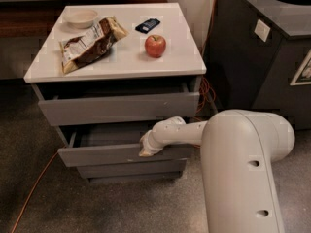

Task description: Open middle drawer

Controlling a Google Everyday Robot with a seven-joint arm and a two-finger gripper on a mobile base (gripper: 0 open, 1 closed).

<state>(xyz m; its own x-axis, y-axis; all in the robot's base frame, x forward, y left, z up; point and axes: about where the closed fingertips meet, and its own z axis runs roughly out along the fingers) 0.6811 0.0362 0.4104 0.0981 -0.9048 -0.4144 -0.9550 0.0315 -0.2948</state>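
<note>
The middle drawer of the white-topped cabinet stands pulled partly out, with its grey interior showing. My gripper sits at the top edge of that drawer's front, right of centre, at the end of my white arm, which reaches in from the right. The taller-fronted top drawer above it is also slightly out. The shortest-fronted bottom drawer is closed below it.
On the cabinet top lie a red apple, a chip bag, a white bowl and a small dark packet. A dark bin unit stands at the right. An orange cable runs on the floor.
</note>
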